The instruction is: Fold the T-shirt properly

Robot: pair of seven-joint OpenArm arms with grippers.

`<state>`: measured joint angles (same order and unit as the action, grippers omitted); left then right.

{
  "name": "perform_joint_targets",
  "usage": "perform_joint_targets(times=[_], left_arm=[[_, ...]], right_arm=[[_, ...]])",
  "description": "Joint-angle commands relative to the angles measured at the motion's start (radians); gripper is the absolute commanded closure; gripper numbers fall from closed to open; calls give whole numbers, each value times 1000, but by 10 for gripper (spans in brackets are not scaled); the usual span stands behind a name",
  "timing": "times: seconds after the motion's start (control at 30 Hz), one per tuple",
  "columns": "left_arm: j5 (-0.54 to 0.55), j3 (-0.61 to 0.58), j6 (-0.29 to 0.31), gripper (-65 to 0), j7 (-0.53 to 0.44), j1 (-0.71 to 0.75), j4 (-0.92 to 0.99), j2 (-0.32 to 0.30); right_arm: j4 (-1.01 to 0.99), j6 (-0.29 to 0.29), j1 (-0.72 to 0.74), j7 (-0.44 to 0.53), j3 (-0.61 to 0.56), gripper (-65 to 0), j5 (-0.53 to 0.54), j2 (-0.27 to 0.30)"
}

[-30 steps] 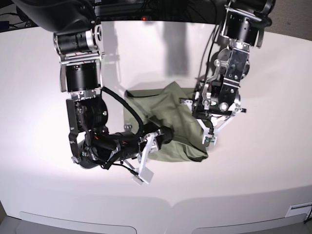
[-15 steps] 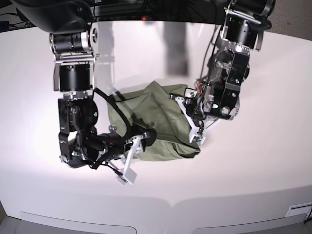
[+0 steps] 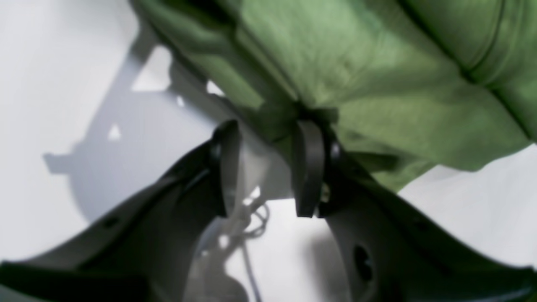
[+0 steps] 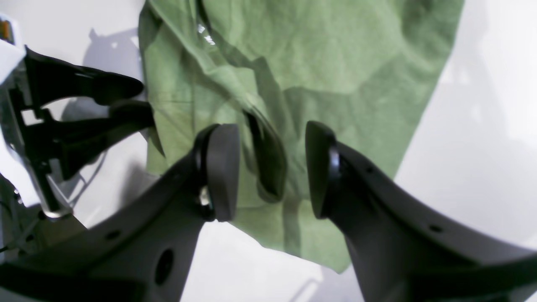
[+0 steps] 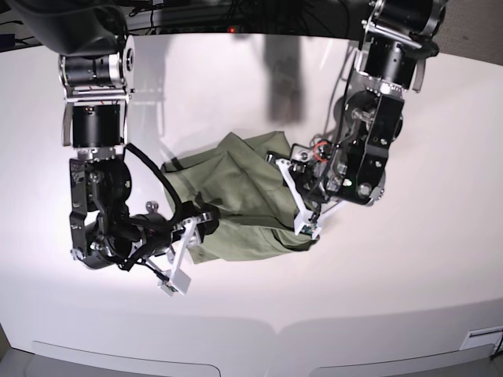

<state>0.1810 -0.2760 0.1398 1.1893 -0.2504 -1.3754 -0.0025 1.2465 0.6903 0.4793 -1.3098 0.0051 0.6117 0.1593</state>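
The olive-green T-shirt (image 5: 244,196) lies bunched and wrinkled in the middle of the white table (image 5: 409,275). My left gripper (image 5: 302,212) sits at its right edge. In the left wrist view the gripper (image 3: 268,126) has its jaws apart, and the T-shirt (image 3: 377,84) hem crosses the fingertips and bunches on the right one. My right gripper (image 5: 203,224) is at the shirt's lower left. In the right wrist view it (image 4: 269,128) hovers open over the T-shirt (image 4: 319,63), with a raised fold in the gap that neither finger pinches. A pale mark (image 4: 205,37) shows near the neck.
The left gripper (image 4: 144,100) shows in the right wrist view, with its dark fingers at the shirt's edge. White table surface surrounds the shirt on all sides. Dark equipment and cables line the far edge of the table.
Both arms have swung to the left in the base view. The T-shirt has slid left with them and is spread a little wider. Neither gripper's jaws have visibly changed.
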Motion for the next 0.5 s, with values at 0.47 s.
perform_joint_targets(times=[0.47], left_arm=[[-72,0,33,-215,10,-143,-15,-1]], right_arm=[[-14,8,-53,70,0,-265,51,-41]])
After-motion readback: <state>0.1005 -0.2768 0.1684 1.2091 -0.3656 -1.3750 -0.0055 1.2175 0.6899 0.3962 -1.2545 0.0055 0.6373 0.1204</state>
